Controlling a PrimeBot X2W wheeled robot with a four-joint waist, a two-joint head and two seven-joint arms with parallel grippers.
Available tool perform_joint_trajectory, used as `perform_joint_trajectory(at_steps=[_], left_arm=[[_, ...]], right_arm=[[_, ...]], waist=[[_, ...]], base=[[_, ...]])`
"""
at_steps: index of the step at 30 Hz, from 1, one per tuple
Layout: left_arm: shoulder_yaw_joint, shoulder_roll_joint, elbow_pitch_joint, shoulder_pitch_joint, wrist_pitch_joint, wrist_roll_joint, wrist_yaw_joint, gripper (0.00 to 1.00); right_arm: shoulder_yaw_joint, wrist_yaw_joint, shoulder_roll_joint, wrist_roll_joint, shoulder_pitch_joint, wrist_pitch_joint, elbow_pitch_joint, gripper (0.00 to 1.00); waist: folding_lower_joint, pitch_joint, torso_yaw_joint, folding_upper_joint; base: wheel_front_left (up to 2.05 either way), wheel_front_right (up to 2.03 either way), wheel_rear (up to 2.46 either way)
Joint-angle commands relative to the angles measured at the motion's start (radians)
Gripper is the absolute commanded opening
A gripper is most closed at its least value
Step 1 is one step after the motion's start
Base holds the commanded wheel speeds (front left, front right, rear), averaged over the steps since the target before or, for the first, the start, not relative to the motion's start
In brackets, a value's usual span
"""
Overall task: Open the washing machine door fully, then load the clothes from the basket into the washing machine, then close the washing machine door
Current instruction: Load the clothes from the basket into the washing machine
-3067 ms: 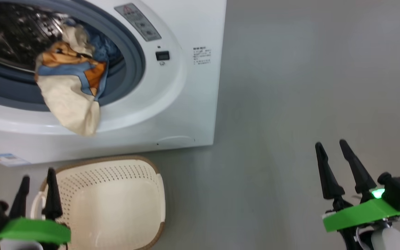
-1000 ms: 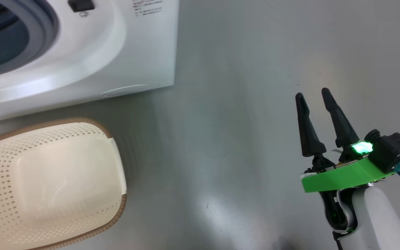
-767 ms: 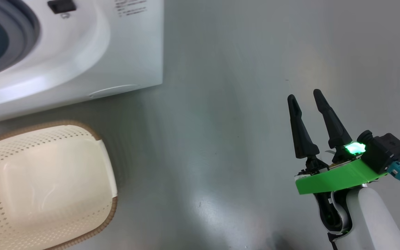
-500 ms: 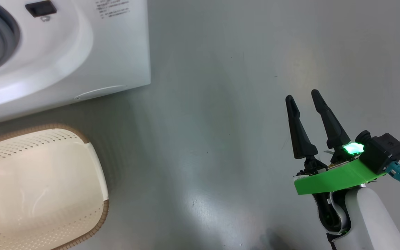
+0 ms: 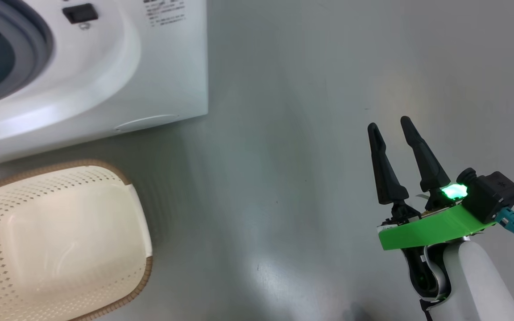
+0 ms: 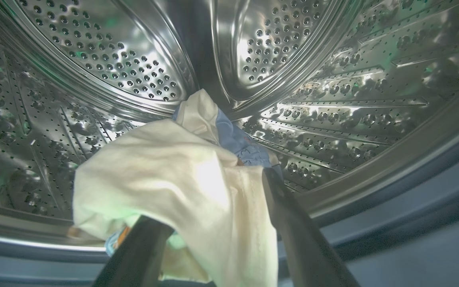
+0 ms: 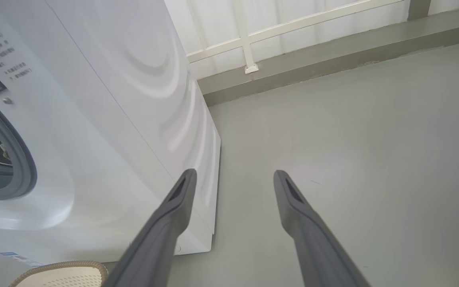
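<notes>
right pincer (image 5: 388, 123), two long black tapered fingers (image 5: 384, 178), green bracket (image 5: 431, 227), glowing green light (image 5: 453, 191), white forearm (image 5: 480, 281)

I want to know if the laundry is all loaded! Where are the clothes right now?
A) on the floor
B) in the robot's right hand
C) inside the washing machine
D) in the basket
C: in the left wrist view the clothes lie inside the steel drum of the washing machine, and the part of the basket that shows in the head view is bare.
</notes>
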Motion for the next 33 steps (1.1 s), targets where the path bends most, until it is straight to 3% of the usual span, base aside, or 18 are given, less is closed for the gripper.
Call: perform_joint_trajectory(at_steps=[1,19,33], left_arm=[[0.024,0.044,-0.022,0.033,-0.005,-0.002,-0.002,1.00],[0.172,-0.047,-0.162,0.288,-0.005,0.034,-0.002,1.00],[0.342,-0.158,-0.360,0.587,-0.005,0.149,-0.002,1.00]], right_arm=[[0.018,0.002,0.004,-0.004,0.007,-0.005,-0.016,1.00],[0.004,0.002,-0.035,0.006,0.051,-0.005,0.006,1.00],[-0.011,0.002,-0.090,0.017,0.130,-0.005,0.023,1.00]], waist=[[0.0000,-0.022,0.020,0.0000],[0.0000,-0.159,0.084,0.0000],[0.0000,-0.303,0.147,0.0000]], base=[[0.00,0.00,0.00],[0.00,0.00,0.00],[0.00,0.00,0.00]])
